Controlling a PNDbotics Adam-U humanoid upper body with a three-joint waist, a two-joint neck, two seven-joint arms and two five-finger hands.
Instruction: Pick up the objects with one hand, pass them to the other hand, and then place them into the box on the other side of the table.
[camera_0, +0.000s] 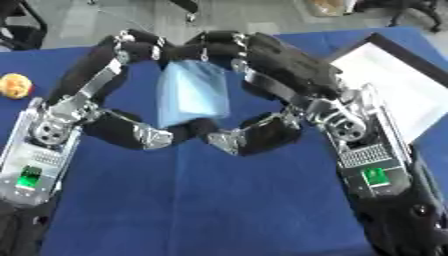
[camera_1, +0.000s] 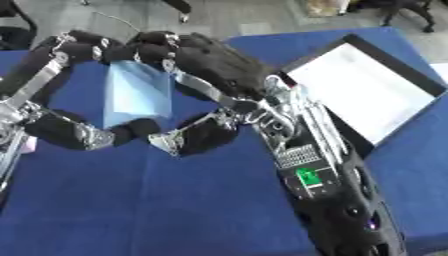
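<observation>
Big blue table (camera_0: 219, 200) fills most of the view, and off on the robot's right side sits the box (camera_1: 367, 85) — black rim, white inside, lying flat on the cloth.

Both arms come in from the bottom corners and meet in the middle above the table. The right hand (camera_0: 280, 70) is the bulkier shape, black with silver bits, its fingers (camera_0: 223, 47) curled over the top edge of a light blue packet (camera_0: 192, 92), thumb coming up from underneath near the packet's lower end. The left hand (camera_0: 114, 65) mirrors it from the other side — fingers arched over the top, thumb (camera_0: 149, 135) tucked in below, so the two hands form a ring around the thing. Both look closed around the packet, though where exactly each fingertip touches it is hard to make out.

The packet itself hangs roughly upright between the hands, well apart from the box, looking soft and a bit creased.

Smallest thing: a little yellowish-orange lump (camera_0: 15, 85) sitting on the cloth by the far left edge, well away from the hands.
</observation>
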